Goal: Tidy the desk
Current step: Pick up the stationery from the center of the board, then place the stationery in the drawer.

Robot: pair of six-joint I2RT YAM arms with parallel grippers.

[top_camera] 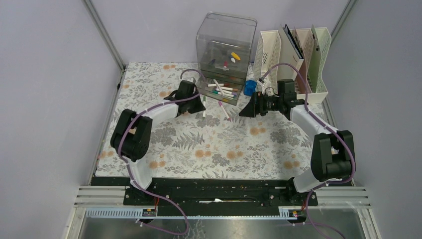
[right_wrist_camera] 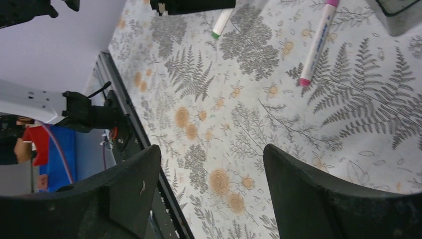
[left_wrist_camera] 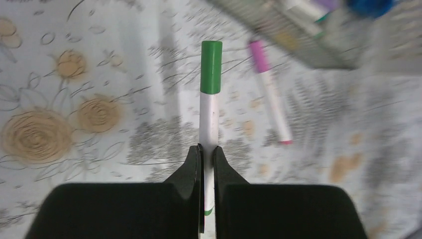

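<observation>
The desk [top_camera: 209, 144] is covered with a white cloth printed with grey ferns and orange flowers. My left gripper [top_camera: 201, 103] is shut on a white marker with a green cap [left_wrist_camera: 211, 67], held just above the cloth; the marker sticks out past the fingertips [left_wrist_camera: 194, 159]. A pink-capped marker [top_camera: 224, 110] lies on the cloth just right of it, and it also shows in the left wrist view [left_wrist_camera: 271, 94] and the right wrist view [right_wrist_camera: 316, 45]. My right gripper [top_camera: 244, 110] is open and empty above the cloth [right_wrist_camera: 211, 152].
A clear plastic organiser box [top_camera: 226, 42] stands at the back, with a tray of several markers [top_camera: 222, 91] at its foot. A blue object [top_camera: 250, 87] sits beside the tray. Pale file holders [top_camera: 293, 55] stand at the back right. A black rail [top_camera: 214, 186] runs along the near edge.
</observation>
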